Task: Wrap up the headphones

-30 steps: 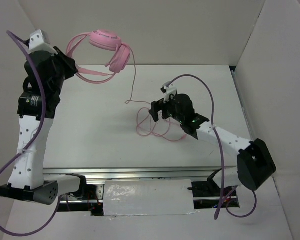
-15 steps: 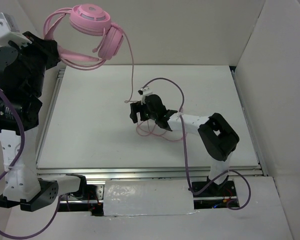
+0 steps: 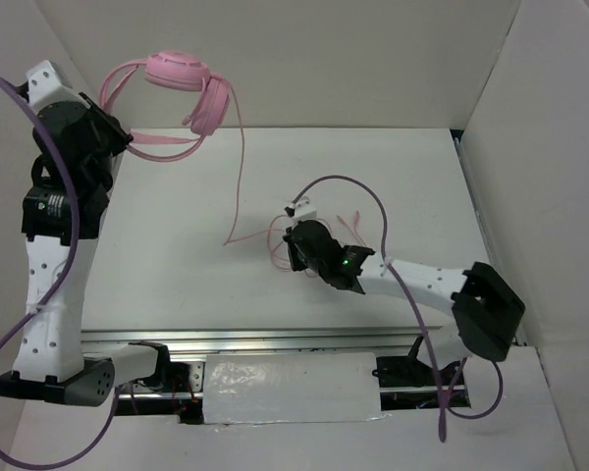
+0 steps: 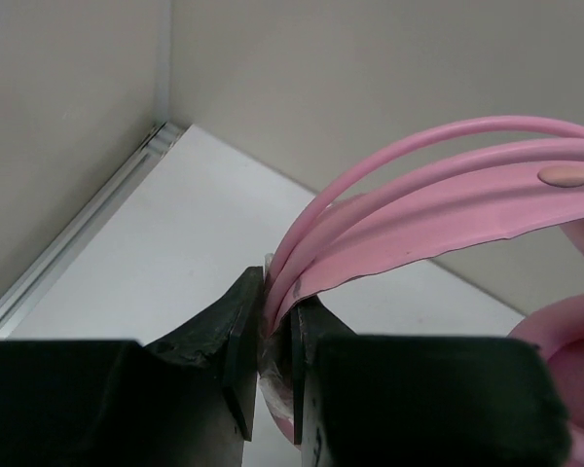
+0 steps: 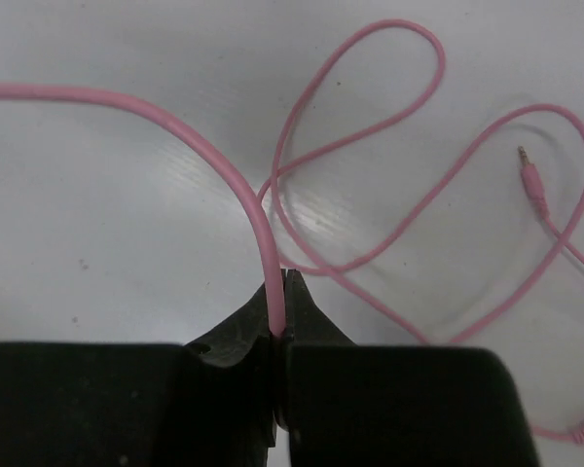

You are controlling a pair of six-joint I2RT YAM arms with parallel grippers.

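Note:
The pink headphones [image 3: 185, 74] hang in the air at the back left, above the white table. My left gripper [image 3: 121, 139] is shut on their thin headband [image 4: 438, 199], which runs up and right from between the fingers [image 4: 277, 304]; an ear cup [image 4: 576, 341] shows at the right edge. The thin pink cord [image 3: 240, 167] drops from the ear cups to the table's middle. There my right gripper [image 3: 291, 245] is shut on the cord [image 5: 214, 136], some way above the tabletop. Loose loops and the jack plug [image 5: 531, 182] lie beyond the fingertips [image 5: 280, 294].
White walls [image 3: 530, 118] close in the back, left and right. An aluminium rail [image 3: 275, 339] runs along the table's near edge. Purple robot cables [image 3: 353, 182] arch over the right arm and loop around the left arm [image 3: 39, 285].
My right gripper has shut on the cord after shifting across the table's middle. The left arm has swung, leaving the headphones a little lower than half a second ago.

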